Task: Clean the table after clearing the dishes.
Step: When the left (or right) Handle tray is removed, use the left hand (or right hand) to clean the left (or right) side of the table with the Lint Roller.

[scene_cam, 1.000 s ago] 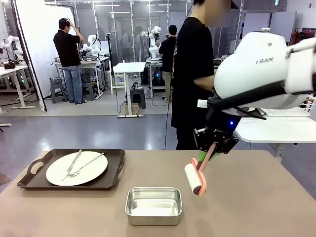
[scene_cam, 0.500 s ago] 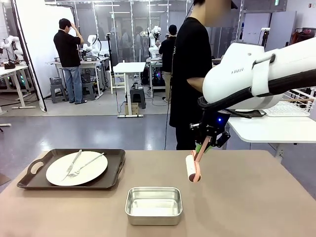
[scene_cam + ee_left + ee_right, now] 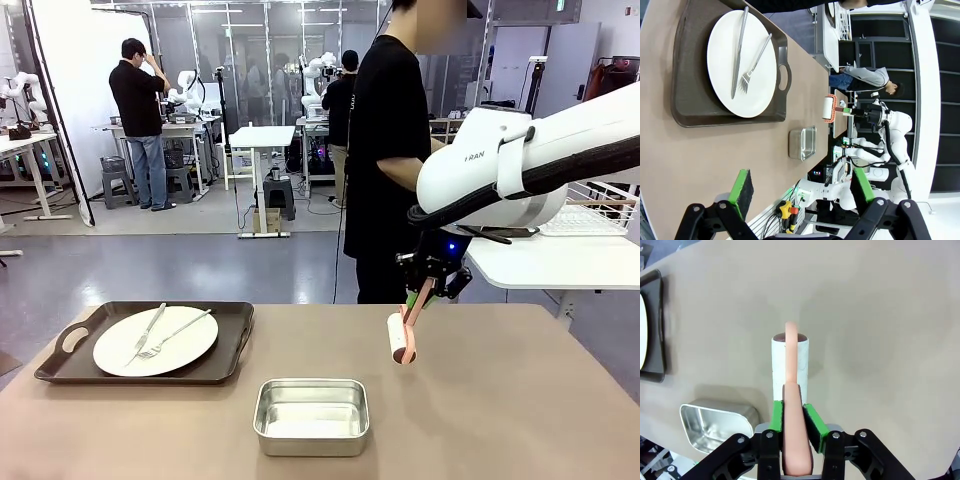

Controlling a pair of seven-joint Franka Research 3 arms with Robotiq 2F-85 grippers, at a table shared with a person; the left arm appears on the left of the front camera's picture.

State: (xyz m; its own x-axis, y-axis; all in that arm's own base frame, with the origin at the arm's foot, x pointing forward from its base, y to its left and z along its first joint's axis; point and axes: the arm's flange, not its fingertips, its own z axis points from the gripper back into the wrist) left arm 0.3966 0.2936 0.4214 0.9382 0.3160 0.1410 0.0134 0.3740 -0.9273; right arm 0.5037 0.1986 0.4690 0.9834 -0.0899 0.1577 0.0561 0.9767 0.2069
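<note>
My right gripper [image 3: 428, 285] [image 3: 792, 416] is shut on the pink handle of a lint roller, over the far middle of the beige table [image 3: 520, 400]. The white roller [image 3: 400, 339] [image 3: 790, 365] hangs low over the table top; whether it touches is unclear. A white plate [image 3: 155, 341] [image 3: 742, 62] with a fork and a knife lies on a dark brown tray [image 3: 225, 345] at the table's left. My left gripper [image 3: 800, 187] stands open, its green pads [image 3: 742, 187] wide apart with nothing between them, well back from the tray.
A small steel pan [image 3: 311, 415] [image 3: 717, 422] [image 3: 802, 142] sits near the front middle of the table. A person in black [image 3: 388, 150] stands just behind the far edge. A white table [image 3: 555, 262] is at the far right.
My right gripper has carried the roller away from the pan toward the far edge and slightly down. The tray, plate and pan have not moved.
</note>
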